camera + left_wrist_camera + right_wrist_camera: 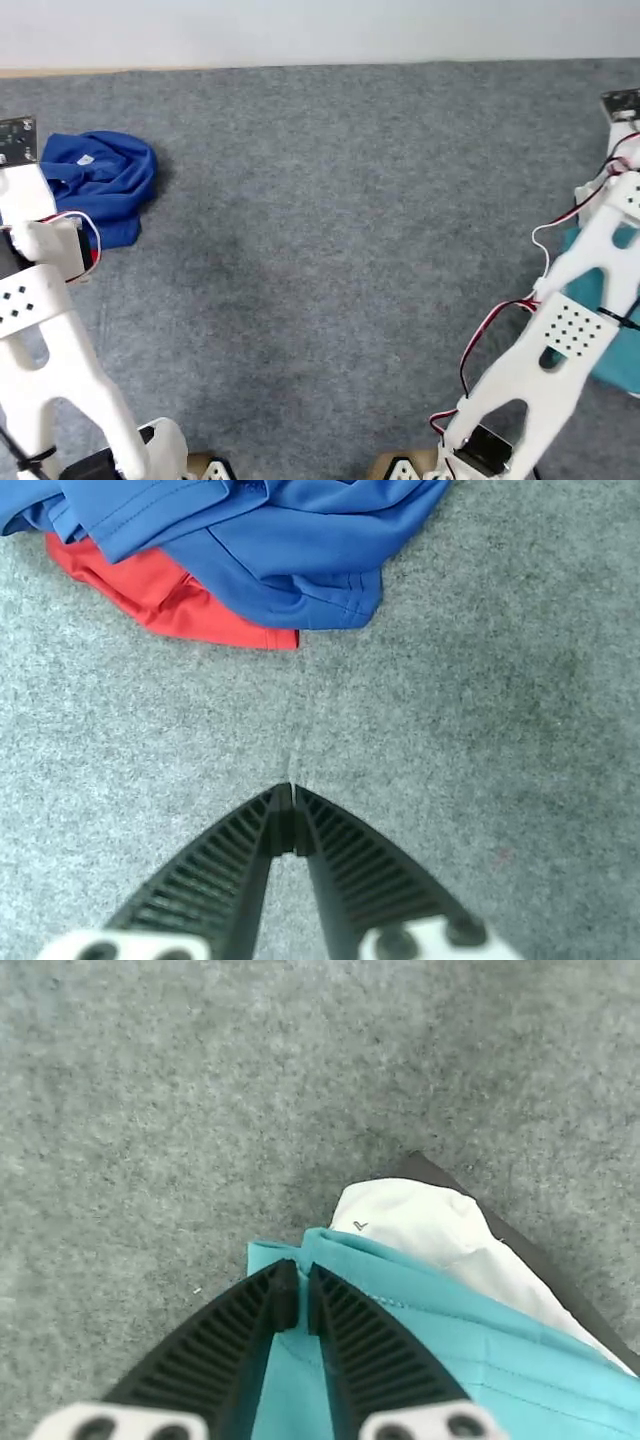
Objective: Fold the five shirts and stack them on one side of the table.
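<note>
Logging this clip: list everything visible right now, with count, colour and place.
Blue shirt: one, blue, crumpled on the robot's left.
Red shirt: one, red, under the blue shirt.
Teal shirt: one, teal, on the robot's right.
White shirt: one, white, beneath the teal shirt.
Dark layer: one, black, beneath the white shirt; kind unclear.
Table: one, grey covering.
Left gripper: black, shut, near the blue shirt.
Right gripper: black, shut, over the teal shirt's corner.

The left arm (pixel 40 330) rises along the left edge of the high view, and its left hand (pixel 292 820) points downward with both black ribbed jaws pressed together at the tips. The right arm (pixel 560 330) leans outward to the right, its right hand (pixel 297 1295) closed in the same way
</note>
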Controlling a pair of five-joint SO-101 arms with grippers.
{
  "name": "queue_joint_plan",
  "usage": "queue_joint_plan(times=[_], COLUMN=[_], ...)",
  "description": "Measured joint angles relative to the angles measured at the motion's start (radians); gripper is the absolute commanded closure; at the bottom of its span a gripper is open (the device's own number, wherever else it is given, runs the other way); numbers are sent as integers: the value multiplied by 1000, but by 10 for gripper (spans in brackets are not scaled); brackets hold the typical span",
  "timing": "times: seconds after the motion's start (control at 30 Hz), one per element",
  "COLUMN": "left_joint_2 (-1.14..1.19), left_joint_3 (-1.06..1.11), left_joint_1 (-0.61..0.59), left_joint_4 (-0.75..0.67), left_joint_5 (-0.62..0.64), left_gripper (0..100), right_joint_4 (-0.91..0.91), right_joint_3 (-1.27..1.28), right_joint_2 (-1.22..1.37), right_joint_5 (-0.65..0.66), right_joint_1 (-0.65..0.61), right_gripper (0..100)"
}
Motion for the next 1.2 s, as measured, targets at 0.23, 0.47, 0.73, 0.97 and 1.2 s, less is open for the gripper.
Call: queue_joint_plan(times=[0.23,0.47,0.73,0.97,1.2], left_joint_2=[0,0,0,0,0], left_joint_3=[0,0,6,6,6], left_joint_1=[0,0,0,0,0], left_joint_4=[0,0,-20,-25,-25], left_joint_5=[0,0,0,0,0], left_gripper=[992,992,992,992,992], right_joint_4=[0,2,3,3,3], right_joint_3=[0,0,17,313,637], right_joint_2=[0,0,-123,-322,-512], right_joint_5=[0,-100,-133,-115,-51], right_joint_1=[-3,20,31,68,204], right_gripper=[858,721,865,985,985])
